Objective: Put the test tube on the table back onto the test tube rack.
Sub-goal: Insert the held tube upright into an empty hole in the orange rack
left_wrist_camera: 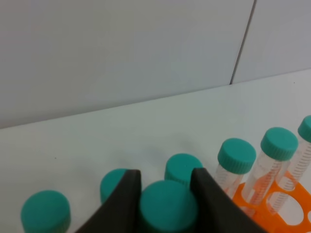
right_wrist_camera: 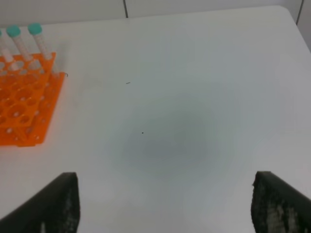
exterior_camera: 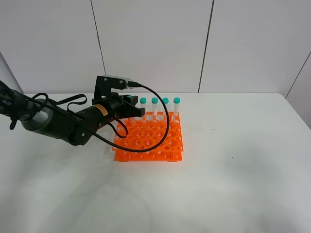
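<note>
Over the orange test tube rack (exterior_camera: pixel 149 138) on the white desk (exterior_camera: pixel 233 165), the left gripper (left_wrist_camera: pixel 166 187) clamps a teal-capped test tube (left_wrist_camera: pixel 168 206), while the right gripper (right_wrist_camera: pixel 165 194) hangs open.

The left claw (exterior_camera: pixel 133 109) hides the rack's (exterior_camera: pixel 150 138) far-left corner tubes in the high view; the clamped test tube (left_wrist_camera: pixel 167 206) is cut off below its cap.

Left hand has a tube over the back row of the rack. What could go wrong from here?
1. The left hand grips the test tube by its teal cap with capped neighbours close on both sides; its fingers could knock one while lowering or opening.
2. The tube's tip and target hole in the test tube rack are hidden, so it may miss and jam.
</note>
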Motion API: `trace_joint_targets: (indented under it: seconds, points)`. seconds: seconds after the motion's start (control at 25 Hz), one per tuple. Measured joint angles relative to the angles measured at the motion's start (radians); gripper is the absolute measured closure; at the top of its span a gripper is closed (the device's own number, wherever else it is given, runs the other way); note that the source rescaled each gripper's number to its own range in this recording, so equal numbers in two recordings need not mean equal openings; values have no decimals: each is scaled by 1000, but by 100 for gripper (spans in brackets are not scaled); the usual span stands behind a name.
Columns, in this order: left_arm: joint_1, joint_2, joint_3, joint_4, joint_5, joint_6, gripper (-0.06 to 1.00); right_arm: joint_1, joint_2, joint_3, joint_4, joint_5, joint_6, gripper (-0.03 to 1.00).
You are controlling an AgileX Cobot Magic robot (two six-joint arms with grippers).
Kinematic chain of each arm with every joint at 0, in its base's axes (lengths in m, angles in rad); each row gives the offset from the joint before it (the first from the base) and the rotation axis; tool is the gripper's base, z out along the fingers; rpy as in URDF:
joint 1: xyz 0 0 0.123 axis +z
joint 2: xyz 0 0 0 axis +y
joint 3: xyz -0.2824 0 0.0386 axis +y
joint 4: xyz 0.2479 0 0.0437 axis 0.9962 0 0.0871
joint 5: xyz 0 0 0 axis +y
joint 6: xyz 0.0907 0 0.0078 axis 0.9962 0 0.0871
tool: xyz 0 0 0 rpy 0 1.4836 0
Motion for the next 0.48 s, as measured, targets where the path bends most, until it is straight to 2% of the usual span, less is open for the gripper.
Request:
trace_joint_targets:
  seconds: [0.48]
  points:
    - [0,0,0,0,5,0,94,0,0,0,0,0,0,23]
